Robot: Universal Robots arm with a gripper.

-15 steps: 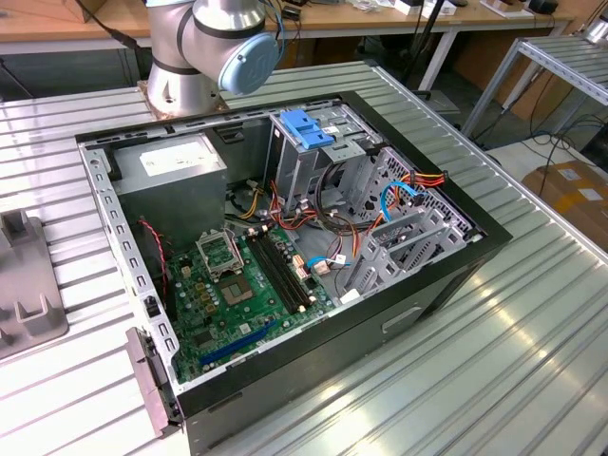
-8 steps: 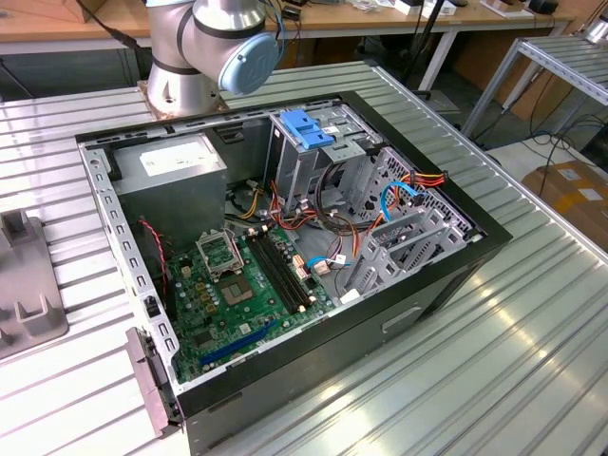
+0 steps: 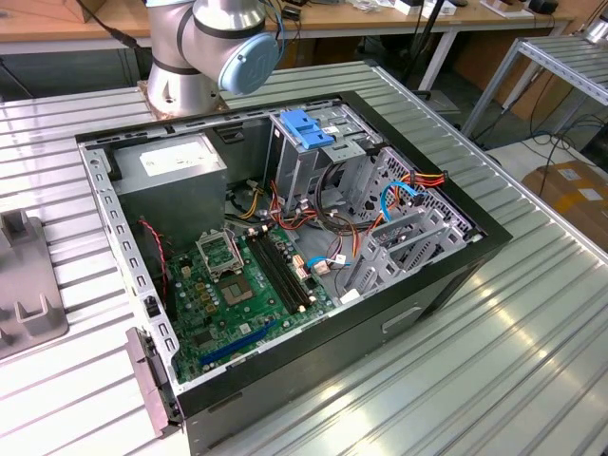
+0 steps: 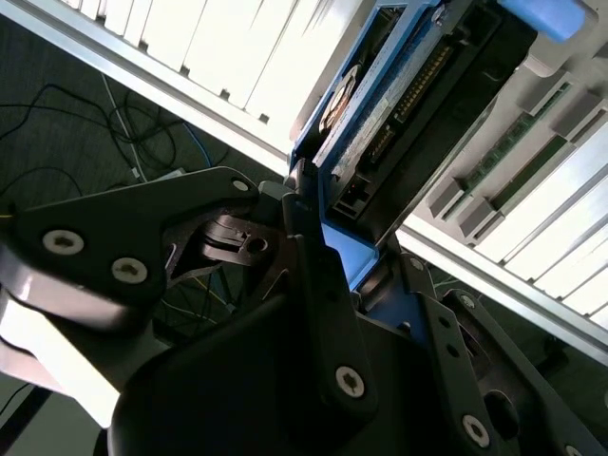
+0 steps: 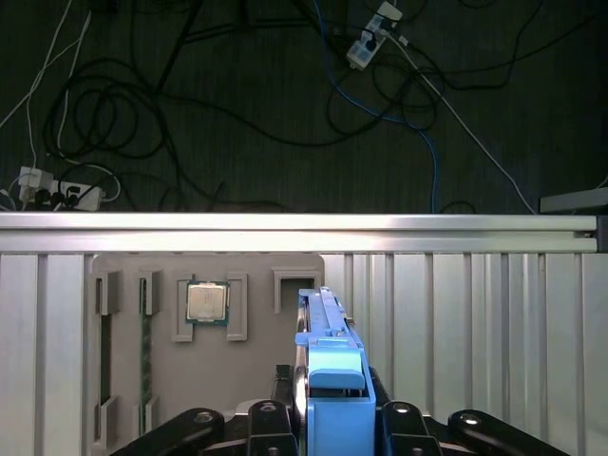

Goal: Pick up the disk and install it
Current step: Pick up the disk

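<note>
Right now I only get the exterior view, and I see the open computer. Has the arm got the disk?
Observer: Yes. In both wrist views the end effector is shut on the disk, gripping its blue rails.
Operator: What's past the disk?
Observer: In the first wrist view, a grey tray lies on the slatted table, and a square chip sits in one of its pockets.
Operator: Is anything else in there?
Observer: Two thin green boards, probably memory sticks, stand on edge in narrow slots beside the chip.
</note>
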